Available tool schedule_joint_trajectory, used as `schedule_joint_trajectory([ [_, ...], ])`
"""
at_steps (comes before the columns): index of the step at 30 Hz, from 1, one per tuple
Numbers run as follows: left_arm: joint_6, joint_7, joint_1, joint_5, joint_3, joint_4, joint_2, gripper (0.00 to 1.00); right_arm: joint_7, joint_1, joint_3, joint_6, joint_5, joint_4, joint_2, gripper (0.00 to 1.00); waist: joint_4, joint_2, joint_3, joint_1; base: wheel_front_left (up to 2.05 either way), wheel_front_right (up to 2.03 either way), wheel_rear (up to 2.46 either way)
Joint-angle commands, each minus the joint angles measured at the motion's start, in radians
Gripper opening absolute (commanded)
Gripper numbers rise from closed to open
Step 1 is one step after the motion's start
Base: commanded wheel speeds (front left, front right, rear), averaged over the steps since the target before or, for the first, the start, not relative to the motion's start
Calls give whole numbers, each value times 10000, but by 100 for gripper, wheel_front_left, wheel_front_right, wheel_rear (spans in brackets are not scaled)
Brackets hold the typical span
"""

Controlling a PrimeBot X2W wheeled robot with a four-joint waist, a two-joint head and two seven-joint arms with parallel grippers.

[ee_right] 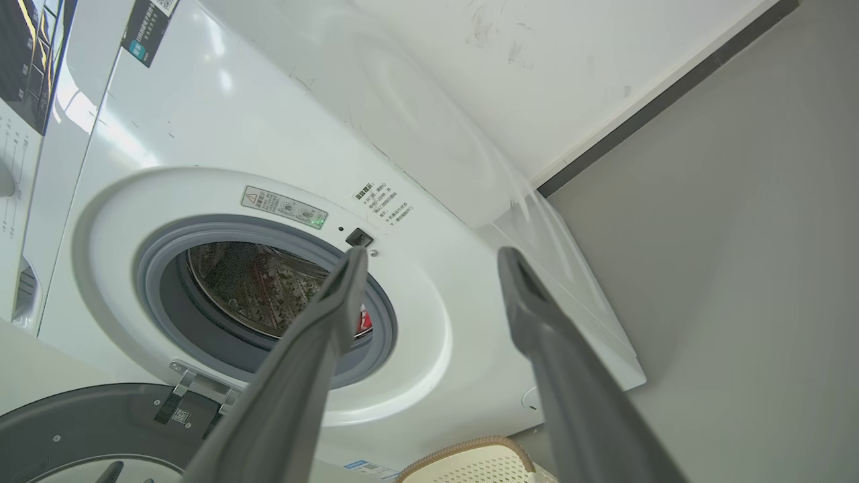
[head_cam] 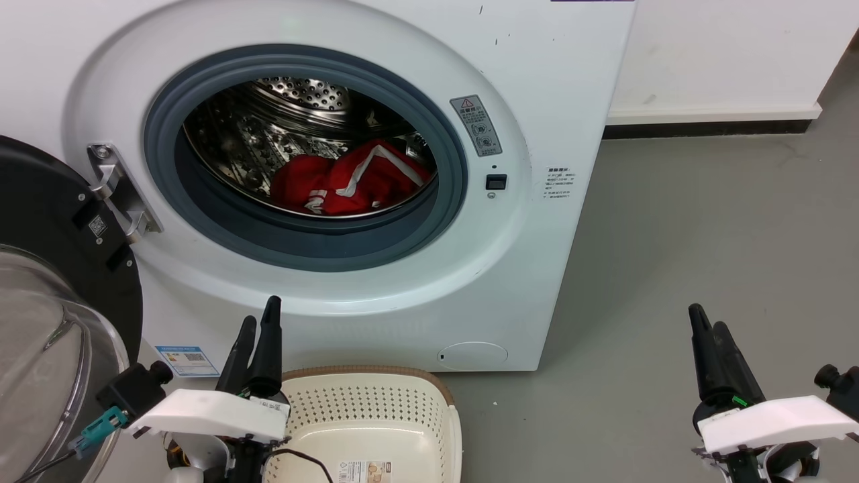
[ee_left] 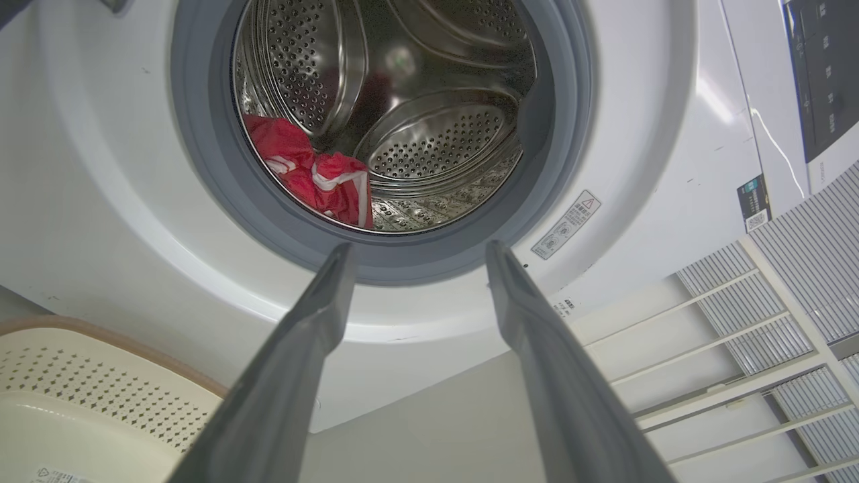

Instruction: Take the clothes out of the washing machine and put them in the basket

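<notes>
- Currently the clothes [head_cam: 349, 180] lie as a crumpled bright red heap with white stripes, low in the perforated steel drum of the washing machine [head_cam: 537, 268], a little right of the drum's middle and just behind the grey seal.
- The door [head_cam: 40, 221], dark and round, stands swung open at the left of the porthole.
- The basket [head_cam: 376, 402], cream with a brown rim, sits on the floor [head_cam: 671, 235] just in front of the machine, nearer than the porthole, with a paper label on its bottom.
- The left gripper [head_cam: 260, 312] is at the near left beside the basket's left rim, its fingers aimed at the lower edge of the porthole. The left wrist view shows them spread wide with nothing between them.
- The right gripper [head_cam: 708, 318] is at the near right above bare floor, well apart from the machine, pointing away from the robot. Its fingers are likewise parted and grasp nothing.
</notes>
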Motion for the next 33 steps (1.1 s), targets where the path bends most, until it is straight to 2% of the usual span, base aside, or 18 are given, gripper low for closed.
schedule_joint_trajectory([
  [1, 9, -141, -295, 586, -82, -110, 112, 100, -78, -30, 30, 1, -507, -256, -38, 100, 0, 0, -5, 0, 0, 0, 0],
  [16, 253, -625, -345, 2988, -492, -209, 275, 100, -234, 206, 189, 1, -2667, -764, -37, 100, -30, 0, 7, 0, 0, 0, 0],
  [33, 640, -1078, -292, 4833, -782, -168, 421, 100, -362, 397, 396, 1, -4601, -925, -38, 100, -4, 0, -1, 0, 0, 0, 0],
])
